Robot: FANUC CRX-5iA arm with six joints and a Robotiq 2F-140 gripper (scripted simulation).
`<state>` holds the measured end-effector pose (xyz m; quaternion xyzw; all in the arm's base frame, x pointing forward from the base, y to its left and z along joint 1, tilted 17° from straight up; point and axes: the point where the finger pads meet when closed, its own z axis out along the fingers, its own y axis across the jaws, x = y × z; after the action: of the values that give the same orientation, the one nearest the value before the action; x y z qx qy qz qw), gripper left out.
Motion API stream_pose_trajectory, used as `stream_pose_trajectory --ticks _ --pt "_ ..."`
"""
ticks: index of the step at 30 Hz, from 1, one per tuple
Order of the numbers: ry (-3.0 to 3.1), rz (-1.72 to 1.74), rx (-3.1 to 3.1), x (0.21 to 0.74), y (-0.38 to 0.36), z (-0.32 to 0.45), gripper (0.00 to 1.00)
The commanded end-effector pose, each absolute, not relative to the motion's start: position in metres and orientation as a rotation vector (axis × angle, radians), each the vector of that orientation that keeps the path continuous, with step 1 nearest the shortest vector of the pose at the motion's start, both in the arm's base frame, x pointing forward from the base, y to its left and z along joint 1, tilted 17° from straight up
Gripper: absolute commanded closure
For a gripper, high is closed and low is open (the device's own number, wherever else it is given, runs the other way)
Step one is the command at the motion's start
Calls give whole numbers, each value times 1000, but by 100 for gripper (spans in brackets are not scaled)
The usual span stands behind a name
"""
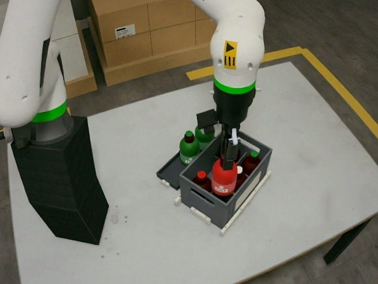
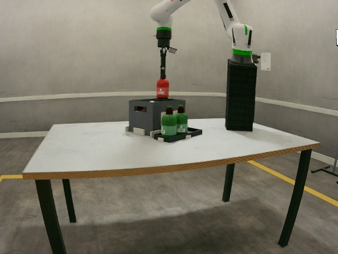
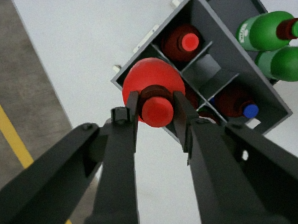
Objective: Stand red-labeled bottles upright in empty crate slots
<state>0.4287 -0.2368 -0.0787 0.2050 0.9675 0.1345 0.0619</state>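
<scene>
One red-labeled bottle is gripped at its neck in my hand, long axis upright, cap up, above a corner slot of the crate; beside it, two green bottles stand on the tray.

- Open air above the crate, around the gripper.
- Just below the held red bottle: crate walls and dividers, close on all sides of the corner slot.
- Next to that slot, blocked by a red-capped bottle and a white-capped one.
- Free: inner slot between the red-capped and blue-capped bottle.
- Beside crate, obstructed by two green bottles on the tray.
- Between pedestal and crate: wide gap.
</scene>
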Motion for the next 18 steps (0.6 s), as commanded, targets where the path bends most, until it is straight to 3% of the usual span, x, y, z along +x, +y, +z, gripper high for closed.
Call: stream_pose_trajectory --ticks 1,18 --pt "2924 405 619 429 -237 -79 90" --pt "2924 405 619 431 -235 -90 90"
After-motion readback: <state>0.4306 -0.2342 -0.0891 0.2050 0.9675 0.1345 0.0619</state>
